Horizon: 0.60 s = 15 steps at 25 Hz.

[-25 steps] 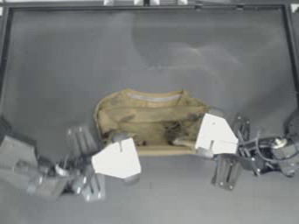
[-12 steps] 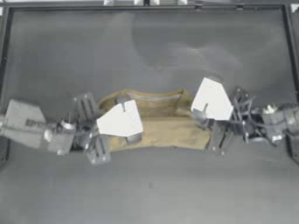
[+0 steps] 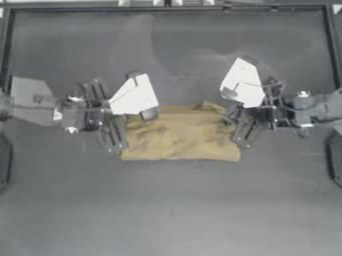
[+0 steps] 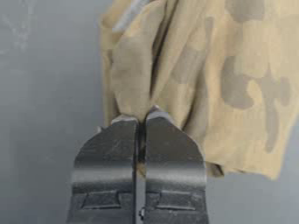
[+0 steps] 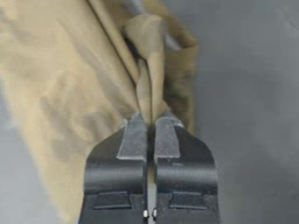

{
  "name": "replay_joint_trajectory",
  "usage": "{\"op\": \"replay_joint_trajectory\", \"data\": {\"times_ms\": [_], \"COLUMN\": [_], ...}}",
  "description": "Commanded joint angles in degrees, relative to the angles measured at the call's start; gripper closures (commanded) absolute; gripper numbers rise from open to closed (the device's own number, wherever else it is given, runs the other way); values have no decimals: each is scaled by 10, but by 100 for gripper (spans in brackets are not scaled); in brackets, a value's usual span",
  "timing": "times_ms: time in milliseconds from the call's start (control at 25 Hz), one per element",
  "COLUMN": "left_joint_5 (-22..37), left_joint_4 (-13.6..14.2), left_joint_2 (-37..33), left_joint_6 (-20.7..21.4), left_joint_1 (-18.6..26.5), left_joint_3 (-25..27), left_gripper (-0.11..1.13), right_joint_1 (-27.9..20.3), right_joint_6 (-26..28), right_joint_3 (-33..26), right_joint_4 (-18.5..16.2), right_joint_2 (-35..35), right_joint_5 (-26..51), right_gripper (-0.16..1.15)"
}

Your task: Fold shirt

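- Where it lay rounded with its neckband showing a second ago, the shirt [image 3: 179, 134] now spreads as a flatter tan strip mid-table, its far edge lifted.
- Left gripper [image 3: 148, 114] pinches the shirt's far left corner, jaws clamped on bunched cloth; it has moved from the near edge up and inward.
- Right gripper [image 3: 232, 111] likewise clamps the far right corner, carried farther from its earlier spot.
- Dark table [image 3: 174, 210] lies beneath.
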Motion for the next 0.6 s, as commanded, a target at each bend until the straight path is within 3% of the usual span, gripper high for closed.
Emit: {"op": "replay_joint_trajectory", "data": {"times_ms": [40,200,600], "left_joint_5": [-15,-25,-59], "left_joint_4": [-19,-33,-44], "left_joint_2": [-12,12,51], "left_joint_6": [21,42,50], "left_joint_1": [25,35,42], "left_joint_3": [1,1,0], "left_gripper": [98,98,92], "right_joint_1": [-18,-26,-40], "right_joint_6": [-6,-7,-7], "right_joint_3": [-2,0,1], "right_joint_4": [8,9,6], "right_joint_2": [25,55,69], "right_joint_5": [-17,-22,-25], "right_gripper": [93,93,93]}}
